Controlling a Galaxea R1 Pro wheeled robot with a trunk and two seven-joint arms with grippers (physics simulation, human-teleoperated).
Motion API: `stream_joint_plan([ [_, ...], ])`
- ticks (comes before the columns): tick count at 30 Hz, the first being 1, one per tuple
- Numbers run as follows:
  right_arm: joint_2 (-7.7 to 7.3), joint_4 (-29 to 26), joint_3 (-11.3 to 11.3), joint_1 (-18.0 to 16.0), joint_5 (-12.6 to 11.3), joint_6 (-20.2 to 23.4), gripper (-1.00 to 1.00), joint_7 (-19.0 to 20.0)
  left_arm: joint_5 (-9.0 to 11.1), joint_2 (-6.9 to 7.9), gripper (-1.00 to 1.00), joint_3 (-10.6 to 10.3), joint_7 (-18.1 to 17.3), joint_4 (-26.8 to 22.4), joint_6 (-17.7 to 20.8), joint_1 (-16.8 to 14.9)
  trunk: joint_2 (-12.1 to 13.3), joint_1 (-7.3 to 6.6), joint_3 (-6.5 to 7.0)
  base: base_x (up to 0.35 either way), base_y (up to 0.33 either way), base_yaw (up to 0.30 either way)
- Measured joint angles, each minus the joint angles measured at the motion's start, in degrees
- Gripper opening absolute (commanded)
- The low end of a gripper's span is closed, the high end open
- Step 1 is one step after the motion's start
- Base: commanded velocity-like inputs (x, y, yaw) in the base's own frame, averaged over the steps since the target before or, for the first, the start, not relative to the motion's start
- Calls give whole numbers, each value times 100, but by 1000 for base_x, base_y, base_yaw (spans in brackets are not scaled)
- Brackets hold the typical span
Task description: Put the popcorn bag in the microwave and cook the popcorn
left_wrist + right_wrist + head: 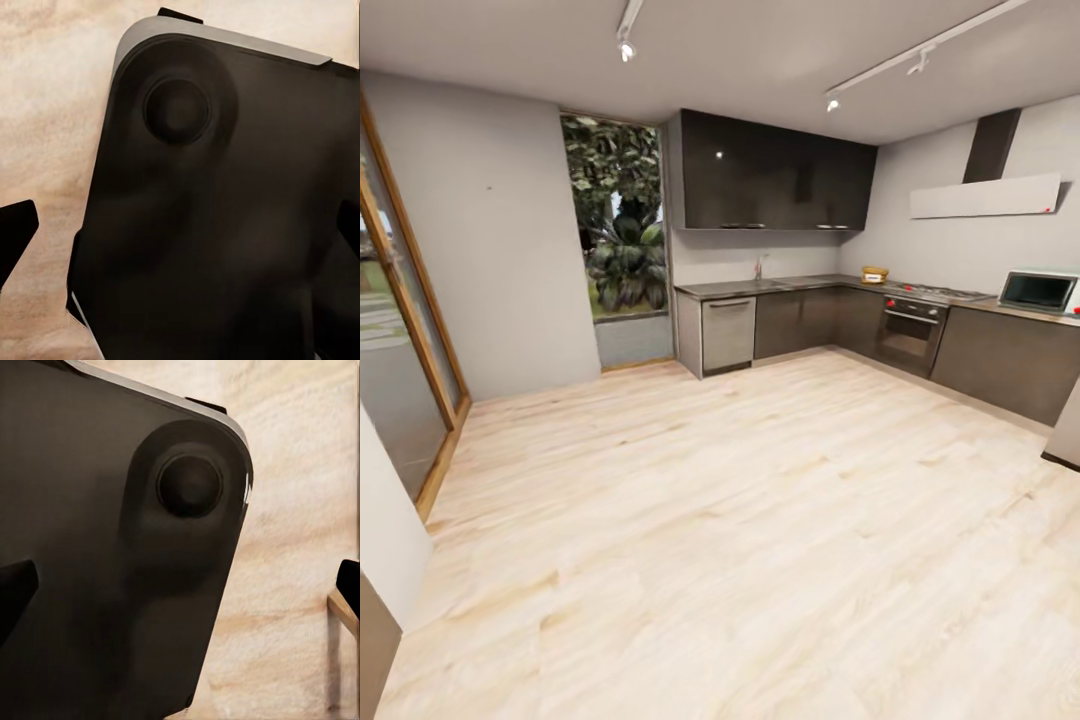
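Far across the kitchen, the small tan popcorn bag (874, 274) sits on the grey countertop (800, 284) near the corner, left of the steel hob (938, 293). The pale microwave (1040, 291) with its dark door shut stands on the counter at the far right. The popcorn itself cannot be made out from here. In the left wrist view my left gripper (180, 232) is open, its dark fingertips (16, 229) spread over my black base. My right gripper (180, 585) is open too, with nothing between its fingers.
A wide light wood floor (740, 520) lies between me and the cabinets. A built-in oven (908, 335) sits under the hob and a dishwasher front (728, 334) at the counter's left end. A glass door (400, 330) is at left, a white wall corner (385, 520) close by.
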Motion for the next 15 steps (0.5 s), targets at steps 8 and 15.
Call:
stream_joint_plan([
  [8, 0, 0, 3, 0, 10, -4, 100, 1, 1, -5, 100, 0, 0, 3, 0, 0, 0, 0, 0, 326, 0, 0],
  [15, 0, 0, -24, 0, -43, -9, 100, 10, -7, -7, 100, 0, 0, -2, -57, 1, 0, 0, 0, 326, 0, -162],
])
